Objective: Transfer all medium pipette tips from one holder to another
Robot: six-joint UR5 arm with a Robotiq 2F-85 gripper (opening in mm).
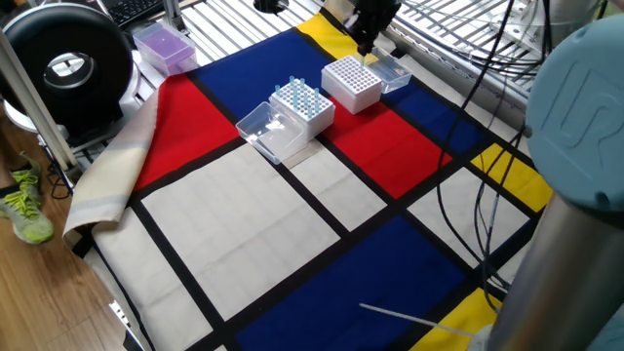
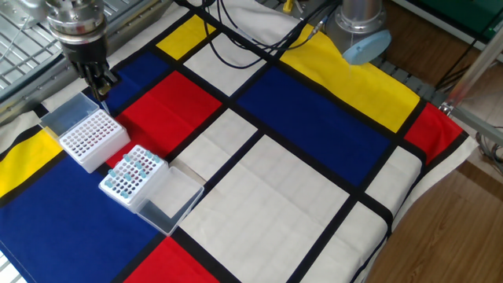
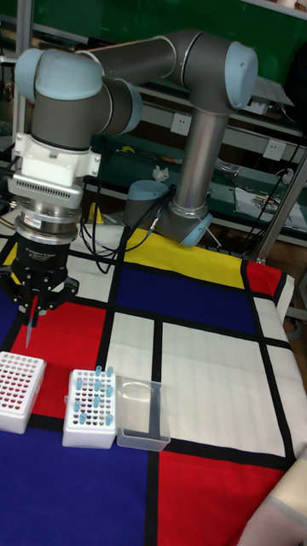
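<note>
My gripper (image 3: 32, 305) is shut on one of the medium pipette tips (image 3: 28, 329), a pale-blue cone hanging point down from its fingers. It hovers above the far edge of the white perforated holder (image 3: 19, 391), whose holes show no tips. The same gripper (image 2: 100, 85) stands over that holder (image 2: 93, 140) near its clear lid (image 2: 65, 118). Beside it is the second holder (image 1: 303, 104), with several blue tips upright in it and an open clear lid (image 1: 266, 129) attached. In this view the gripper (image 1: 364, 44) is at the top, just past the empty holder (image 1: 351, 84).
A purple-topped box (image 1: 164, 44) and a black round device (image 1: 63, 63) sit off the checkered cloth at the left. Black cables (image 1: 478, 146) trail across the right side. The arm's base (image 2: 357, 23) stands at the near right, with metal racking behind the holders.
</note>
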